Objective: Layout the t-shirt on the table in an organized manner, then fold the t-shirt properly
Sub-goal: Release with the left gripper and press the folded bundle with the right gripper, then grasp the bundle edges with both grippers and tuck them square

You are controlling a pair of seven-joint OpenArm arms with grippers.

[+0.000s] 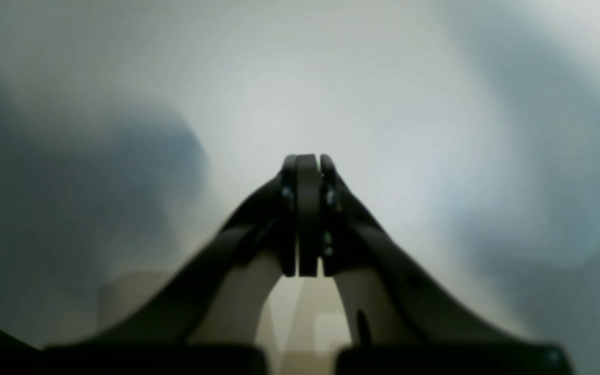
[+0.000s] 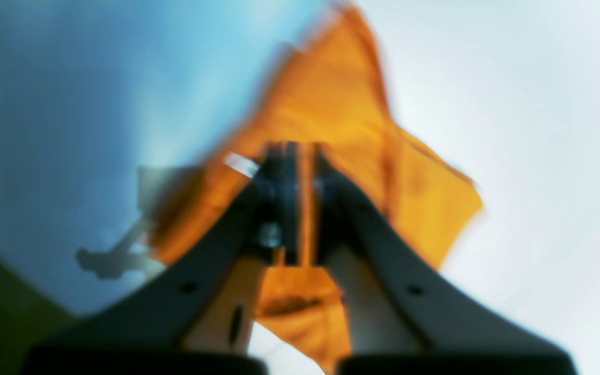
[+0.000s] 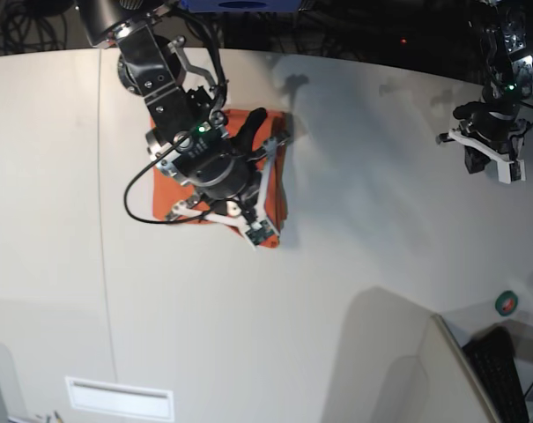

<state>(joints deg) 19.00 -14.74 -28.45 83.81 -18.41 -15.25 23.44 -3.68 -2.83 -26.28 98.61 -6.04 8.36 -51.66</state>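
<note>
Left wrist view: the left hand [image 1: 309, 161], two dark curved fingers, is pressed together with nothing between the tips. It points at a blurred pale surface, probably the large white smooth worktop [image 1: 435, 104], though the focus is too soft to be sure.

Right wrist view: the right hand [image 2: 300, 151] is nearly closed above the plain orange soft cloth t-shirt [image 2: 331, 104]. A strip of orange fabric shows between the nearly closed fingers, and more cloth bunches above and below them. A small white label [image 2: 241, 164] sits just left of the fingertips; any writing on it is too blurred to read. The white worktop [image 2: 539, 156] fills the right side.

Base view: the right arm reaches from the top left edge, angled downward over the t-shirt [image 3: 165, 192], which lies crumpled left of centre on the worktop [image 3: 336, 282]. The right hand [image 3: 257, 119] is above the cloth's near right corner. The left hand [image 3: 491, 163] hangs at the far right, well apart from the garment.
</note>
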